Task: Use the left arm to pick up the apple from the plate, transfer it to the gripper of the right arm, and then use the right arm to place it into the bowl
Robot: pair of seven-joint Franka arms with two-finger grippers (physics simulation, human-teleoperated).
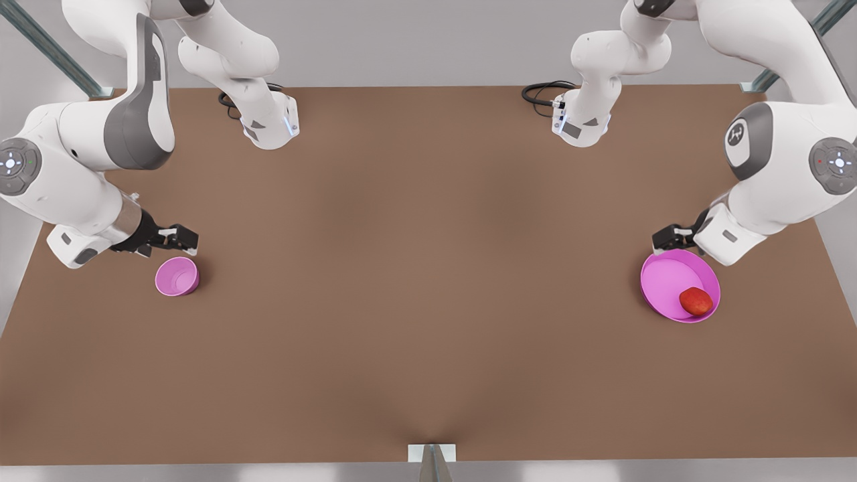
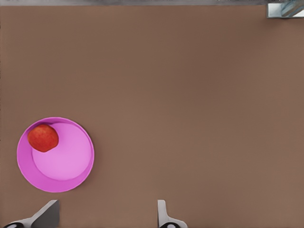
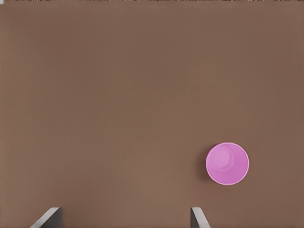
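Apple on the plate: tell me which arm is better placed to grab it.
Left. Its open pincer hangs beside the plate holding the apple. The right pincer, also open, is by the bowl across the table.

Soft even light, faint shadows, sharp

A flat, plain brown table (image 1: 428,301) carries everything, its surface bare across the wide middle. Toward the front view's left a small deep magenta-pink bowl (image 1: 177,276) stands upright on it, and well apart, toward the front view's right, a wide shallow magenta-pink plate (image 1: 663,281) lies flat on it with a small red apple (image 1: 695,301) resting inside against the rim. At the table's far edge two white arm bases stand with black cables (image 1: 543,91) coiled beside them, and a small grey bracket (image 1: 432,453) sits at the middle of the near edge.
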